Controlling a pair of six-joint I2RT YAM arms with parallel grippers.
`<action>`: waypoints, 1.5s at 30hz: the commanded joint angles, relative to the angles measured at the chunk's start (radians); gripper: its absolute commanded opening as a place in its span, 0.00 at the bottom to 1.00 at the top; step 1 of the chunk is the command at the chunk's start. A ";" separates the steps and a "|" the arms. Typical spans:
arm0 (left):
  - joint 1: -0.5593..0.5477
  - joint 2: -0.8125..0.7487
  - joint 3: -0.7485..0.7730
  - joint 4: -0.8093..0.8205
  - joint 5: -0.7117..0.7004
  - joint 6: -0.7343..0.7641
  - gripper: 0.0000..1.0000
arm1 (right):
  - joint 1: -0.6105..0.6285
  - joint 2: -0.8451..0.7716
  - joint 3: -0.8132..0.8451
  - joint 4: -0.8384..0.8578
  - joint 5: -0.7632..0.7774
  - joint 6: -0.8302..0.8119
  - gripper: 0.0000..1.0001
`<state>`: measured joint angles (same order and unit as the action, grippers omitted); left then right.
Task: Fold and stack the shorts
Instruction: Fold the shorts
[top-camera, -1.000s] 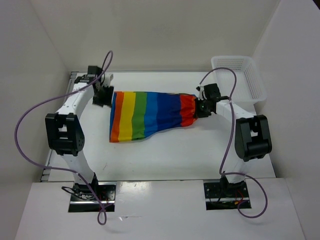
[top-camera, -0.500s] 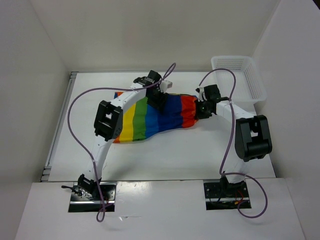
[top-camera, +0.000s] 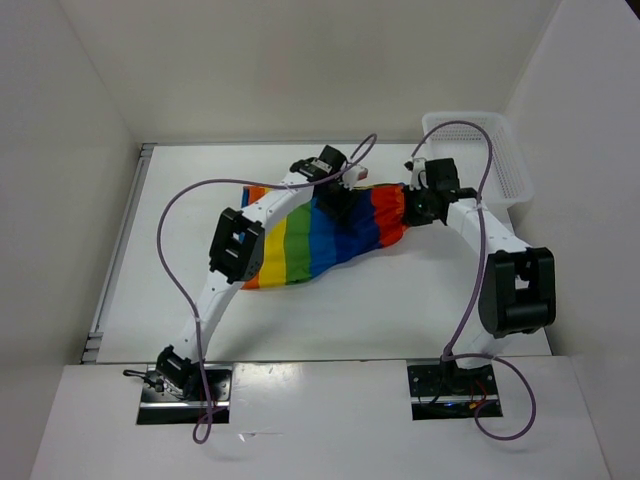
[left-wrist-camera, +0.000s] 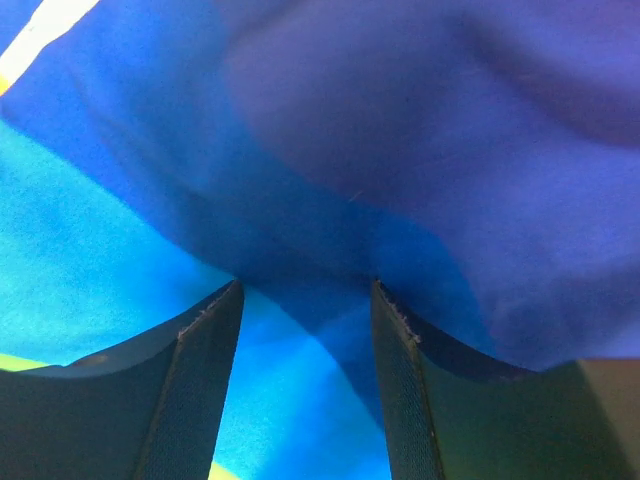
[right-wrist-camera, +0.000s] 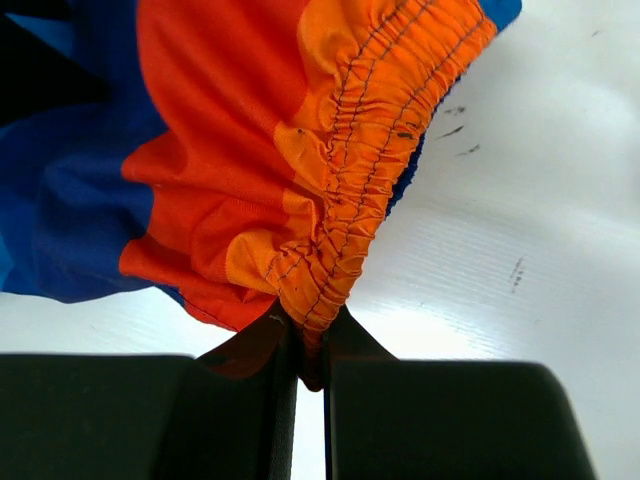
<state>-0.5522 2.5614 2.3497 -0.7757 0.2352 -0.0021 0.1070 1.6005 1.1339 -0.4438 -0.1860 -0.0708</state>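
The rainbow-striped shorts (top-camera: 300, 240) lie spread on the white table. My right gripper (top-camera: 413, 208) is shut on their gathered orange elastic waistband (right-wrist-camera: 345, 210), which is pinched between its fingertips (right-wrist-camera: 310, 345) at the cloth's right end. My left gripper (top-camera: 340, 200) reaches over the shorts onto the blue stripe. In the left wrist view its fingers (left-wrist-camera: 200, 380) stand apart, with blue cloth (left-wrist-camera: 400, 150) filling the view and a dark fold running into the gap at my left gripper (left-wrist-camera: 305, 295). The cloth under the left arm is hidden in the top view.
A white mesh basket (top-camera: 500, 165) stands at the back right corner, just behind my right gripper. White walls close in the table on the left, back and right. Purple cables loop above both arms.
My left arm has swung from the shorts' left edge across to their blue stripe. My right gripper moved back and right with the waistband, and the shorts shifted right with it.
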 joint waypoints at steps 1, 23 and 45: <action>-0.014 0.031 0.052 -0.010 0.016 0.002 0.62 | 0.000 -0.050 0.092 -0.010 0.013 -0.067 0.00; -0.071 -0.431 -0.416 0.127 -0.066 0.002 0.70 | 0.000 -0.004 0.201 -0.062 -0.015 -0.251 0.00; -0.110 -0.348 -0.386 0.085 0.030 0.002 0.64 | 0.000 -0.054 0.124 -0.035 0.043 -0.242 0.00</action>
<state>-0.6582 2.3310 1.9804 -0.6724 0.2440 -0.0048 0.1078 1.5787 1.2171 -0.5236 -0.1829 -0.3046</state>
